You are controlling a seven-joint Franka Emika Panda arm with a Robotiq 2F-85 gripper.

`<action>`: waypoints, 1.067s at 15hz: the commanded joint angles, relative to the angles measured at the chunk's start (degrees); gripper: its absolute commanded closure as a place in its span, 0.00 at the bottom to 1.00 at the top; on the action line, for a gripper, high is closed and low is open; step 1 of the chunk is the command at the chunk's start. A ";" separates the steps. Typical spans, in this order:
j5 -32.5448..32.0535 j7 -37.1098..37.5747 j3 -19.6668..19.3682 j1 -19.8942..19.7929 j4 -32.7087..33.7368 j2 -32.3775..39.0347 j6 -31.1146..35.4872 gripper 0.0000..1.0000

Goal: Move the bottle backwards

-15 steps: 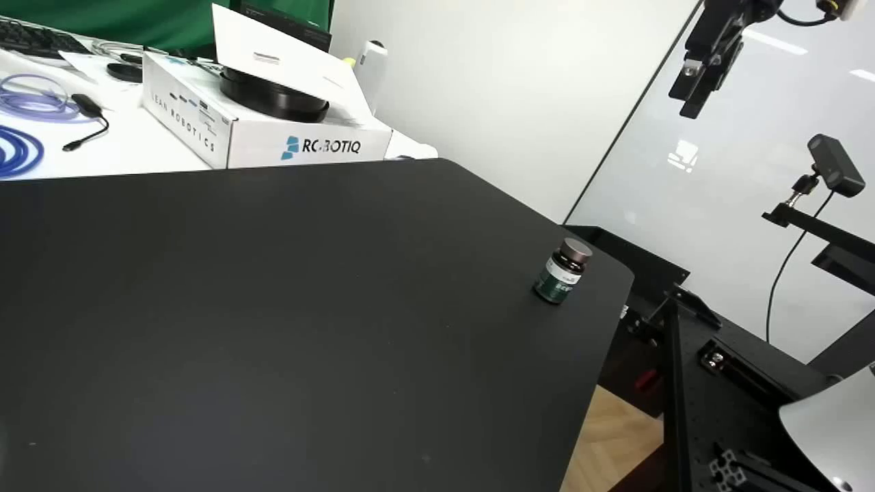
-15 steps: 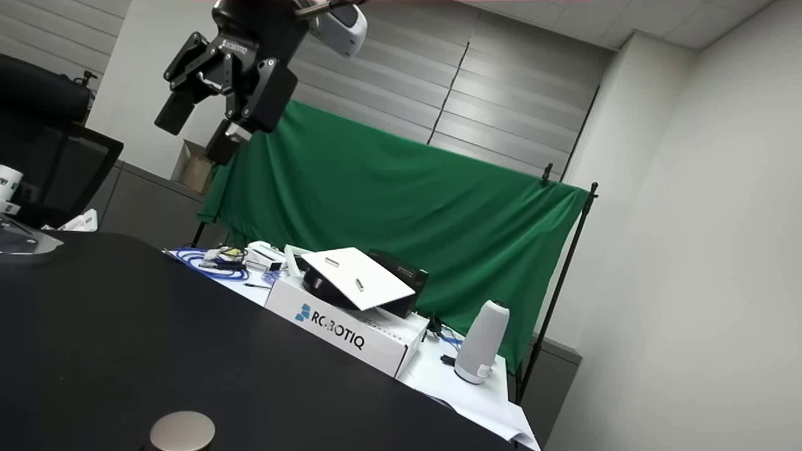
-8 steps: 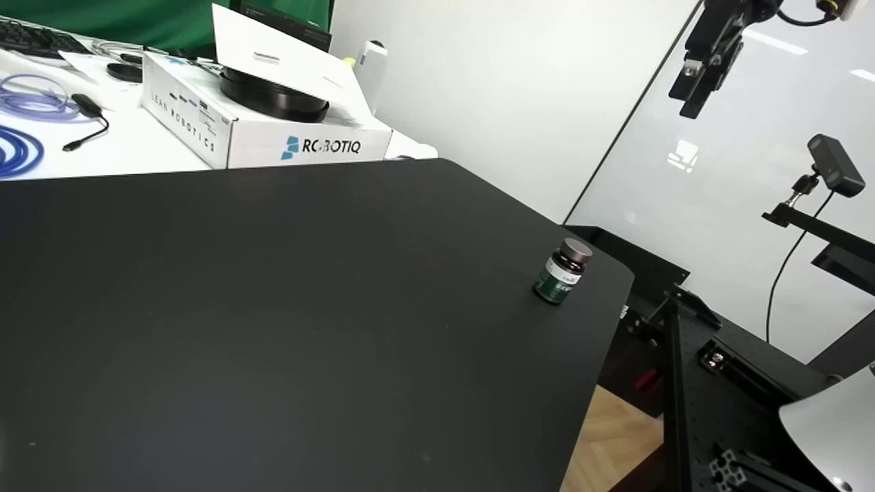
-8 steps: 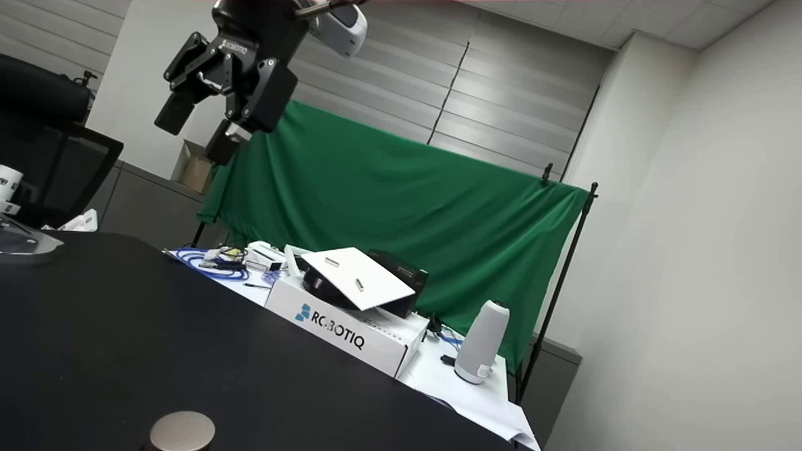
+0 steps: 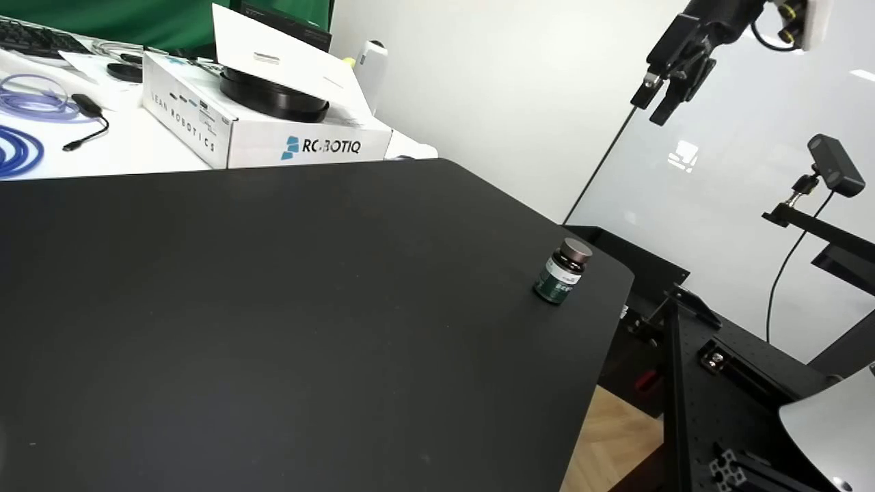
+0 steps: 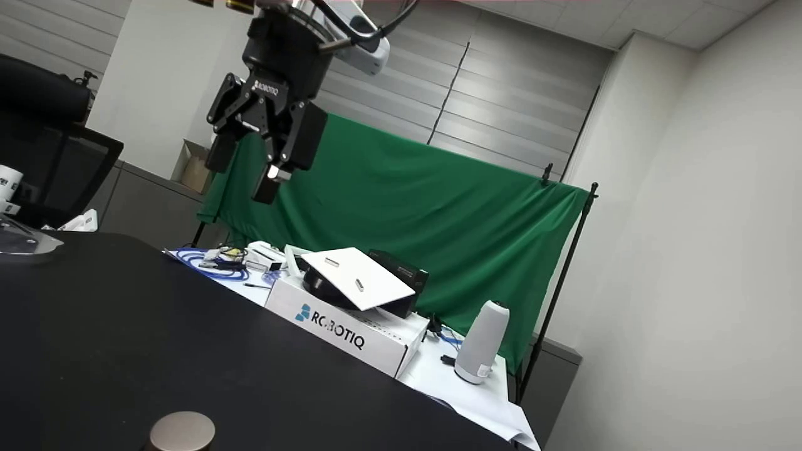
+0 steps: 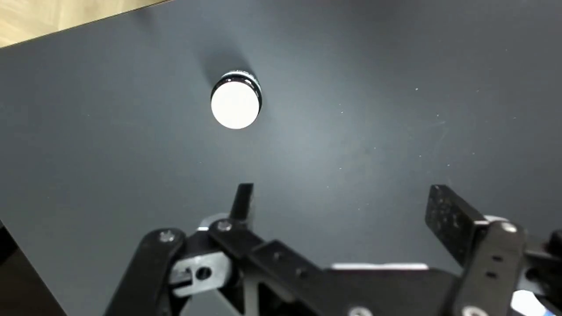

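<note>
The small dark bottle [image 5: 560, 277] with a green and white label and a brownish cap stands upright near the table's end in an exterior view. In an exterior view only its cap [image 6: 182, 432] shows at the bottom edge. In the wrist view the bottle [image 7: 235, 105] is seen from above, its cap bright white, ahead of the left finger. My gripper [image 7: 342, 186] is open with nothing between its fingers. In both exterior views the gripper [image 5: 651, 109] hangs high above the table, well apart from the bottle; it also shows here [image 6: 242, 177].
The black table [image 5: 307, 307] carries the bottle near its edge. A white Robotiq box [image 5: 307, 140] with a tilted white panel on it stands on a white table beyond. A camera on a stand [image 5: 835, 165] is beside the black frame. A green curtain [image 6: 407, 200] hangs behind.
My gripper has moved left in an exterior view and right and down in an exterior view, turning so both fingers show. It stays open. The bottle has not moved.
</note>
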 commanded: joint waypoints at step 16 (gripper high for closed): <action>-1.11 3.32 -4.05 -4.27 -0.49 24.13 27.85 0.00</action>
